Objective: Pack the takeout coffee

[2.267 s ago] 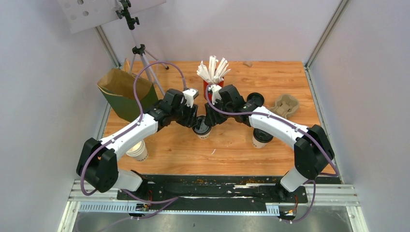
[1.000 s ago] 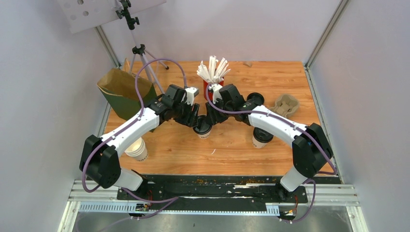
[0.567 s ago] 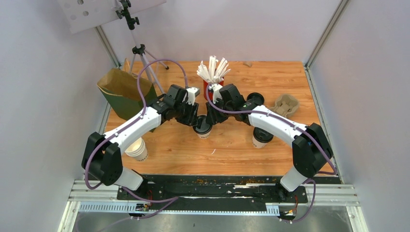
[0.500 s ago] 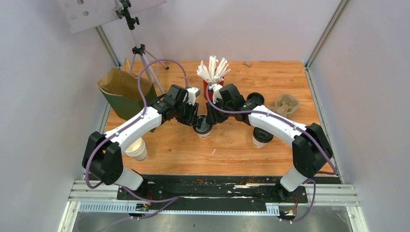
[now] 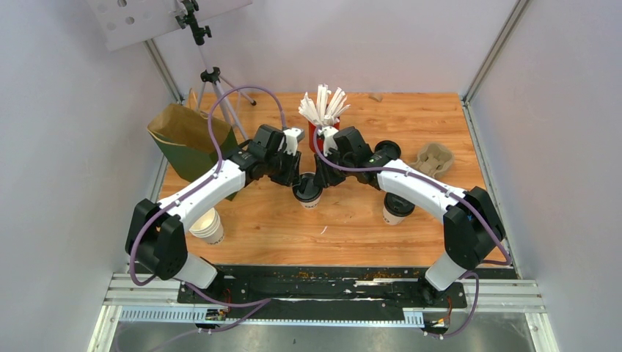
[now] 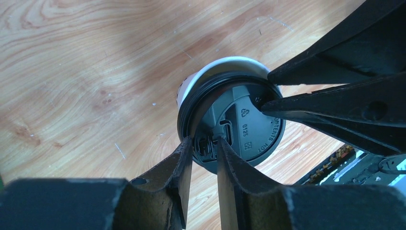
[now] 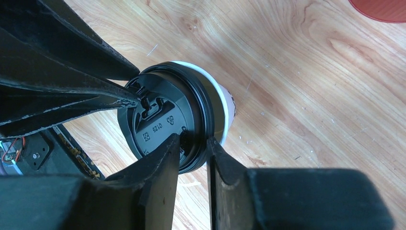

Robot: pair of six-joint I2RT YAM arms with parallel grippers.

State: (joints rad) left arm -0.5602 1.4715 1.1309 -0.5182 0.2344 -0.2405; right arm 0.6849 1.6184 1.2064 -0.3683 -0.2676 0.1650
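Observation:
The takeout coffee, a small white paper cup with a black lid, stands upright mid-table between both grippers. My left gripper comes from the left. In its wrist view the left gripper straddles the lid's rim, one finger outside it and one on top, shut on it. My right gripper comes from the right. In its wrist view the right gripper pinches the opposite rim of the lid the same way. The green paper bag stands open at the far left.
A red cup of white sticks stands just behind the grippers. One more lidded cup sits at right, with a stack of black lids further back. A stack of white cups, a cardboard carrier and a tripod also stand here.
Both grippers have narrowed onto the lid's rim. Both wrists and the cup have barely moved.

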